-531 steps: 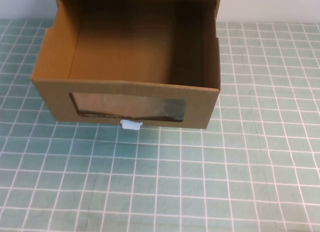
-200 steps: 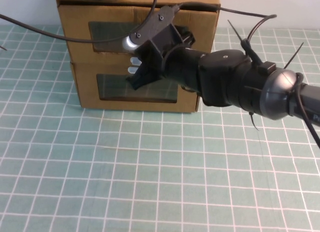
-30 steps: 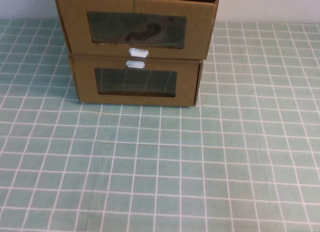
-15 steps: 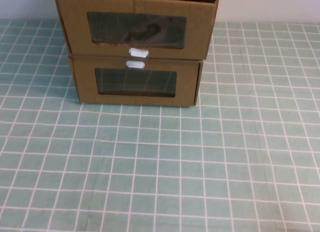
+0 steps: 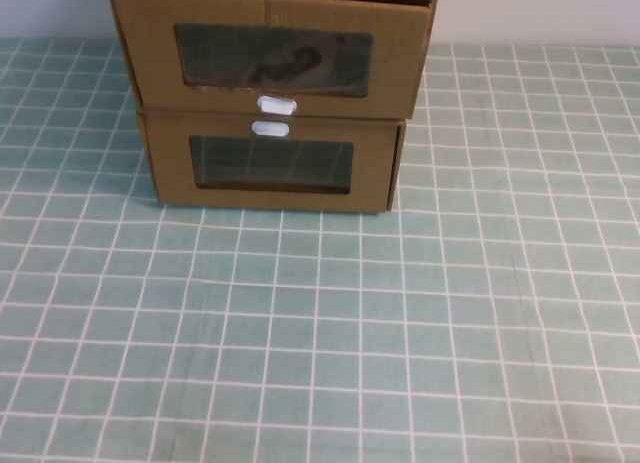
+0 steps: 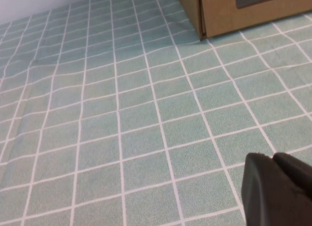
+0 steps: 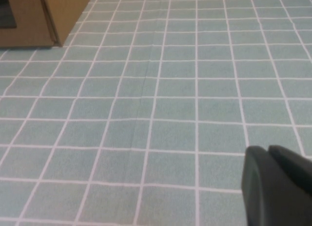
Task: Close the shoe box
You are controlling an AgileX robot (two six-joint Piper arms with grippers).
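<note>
The shoe box (image 5: pixel 272 53) is the upper of two stacked brown cardboard boxes at the far side of the table. Its white pull tab (image 5: pixel 277 105) is below its clear window. Its front panel sits almost flush with the box below. Neither arm shows in the high view. My left gripper (image 6: pixel 273 160) is shut and empty, well above the mat, well back from the boxes. My right gripper (image 7: pixel 268 150) is shut and empty too, over the mat and away from the boxes.
The twin box (image 5: pixel 272 168) lies under the shoe box, with its white tab (image 5: pixel 271 128) above its window. Its corner shows in the left wrist view (image 6: pixel 229 16) and the right wrist view (image 7: pixel 48 16). A green grid mat (image 5: pixel 320 333) covers the table.
The shoe box drawer, pulled far out at first, is now pushed in. The right arm that was at its front has left the high view. Both arms moved slightly in the last second.
</note>
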